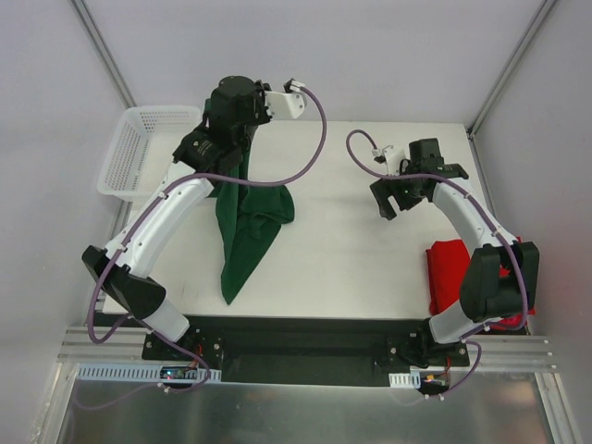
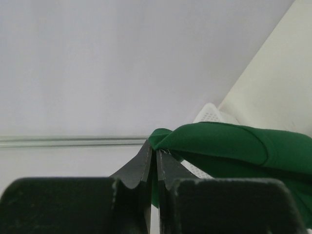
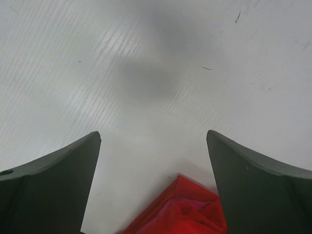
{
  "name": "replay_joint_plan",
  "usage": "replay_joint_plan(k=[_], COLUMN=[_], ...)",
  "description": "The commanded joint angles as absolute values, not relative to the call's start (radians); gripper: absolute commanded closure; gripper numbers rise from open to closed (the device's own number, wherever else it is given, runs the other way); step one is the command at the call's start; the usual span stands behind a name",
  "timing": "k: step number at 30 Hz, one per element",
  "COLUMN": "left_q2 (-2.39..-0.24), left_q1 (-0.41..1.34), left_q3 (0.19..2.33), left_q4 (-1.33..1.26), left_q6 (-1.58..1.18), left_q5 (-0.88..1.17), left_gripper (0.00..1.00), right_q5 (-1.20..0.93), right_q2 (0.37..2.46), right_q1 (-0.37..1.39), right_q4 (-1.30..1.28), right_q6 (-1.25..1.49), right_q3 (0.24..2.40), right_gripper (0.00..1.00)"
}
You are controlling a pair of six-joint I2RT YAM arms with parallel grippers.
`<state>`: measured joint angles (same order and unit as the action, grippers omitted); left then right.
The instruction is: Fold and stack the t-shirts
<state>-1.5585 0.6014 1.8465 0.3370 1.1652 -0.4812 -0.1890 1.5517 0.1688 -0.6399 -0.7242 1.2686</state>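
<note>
The dark green t-shirt (image 1: 248,220) hangs bunched from my left gripper (image 1: 233,148), which is raised over the back left of the table, and its lower end trails down to the table surface. In the left wrist view the left gripper (image 2: 157,152) is shut on a fold of the green t-shirt (image 2: 229,142). The red t-shirt (image 1: 450,271) lies roughly folded at the table's right edge, partly under the right arm. My right gripper (image 1: 396,199) hovers open over bare table, left of and beyond it. From the right wrist, the right gripper (image 3: 153,137) holds nothing, with the red t-shirt (image 3: 179,210) just below it.
A white mesh basket (image 1: 139,148) stands at the table's back left corner, close beside the left arm, and a piece of the basket (image 2: 209,115) shows behind the green cloth. Enclosure walls and frame posts ring the white table (image 1: 351,268).
</note>
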Motion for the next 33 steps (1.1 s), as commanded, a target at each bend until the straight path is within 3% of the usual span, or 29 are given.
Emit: replay_joint_plan(k=[1, 6, 17, 28, 33], left_q2=[-1.551, -1.539, -1.503, -1.483, -1.485], left_q1=[0.607, 0.614, 0.637, 0.649, 0.670], left_q3=[1.865, 1.875, 1.793, 1.841, 1.830], left_q4=[0.242, 0.227, 0.140, -0.178, -0.455], left_q6=[1.212, 1.261, 1.391, 1.561, 1.732], left_q5=[-0.512, -0.555, -0.653, -0.695, -0.692], left_gripper=[1.00, 1.00, 1.00, 1.00, 1.00], right_q5=[-0.230, -0.307, -0.232, -0.206, -0.215], right_q2=[1.516, 1.496, 1.604, 1.606, 1.618], right_q1=[0.167, 0.213, 0.434, 0.436, 0.436], right_q4=[-0.641, -0.601, -0.632, -0.610, -0.615], right_q6=[-0.723, -0.690, -0.726, -0.746, -0.742], right_q3=[1.261, 1.278, 1.390, 1.338, 1.353], right_gripper=[0.05, 0.06, 0.06, 0.06, 0.06])
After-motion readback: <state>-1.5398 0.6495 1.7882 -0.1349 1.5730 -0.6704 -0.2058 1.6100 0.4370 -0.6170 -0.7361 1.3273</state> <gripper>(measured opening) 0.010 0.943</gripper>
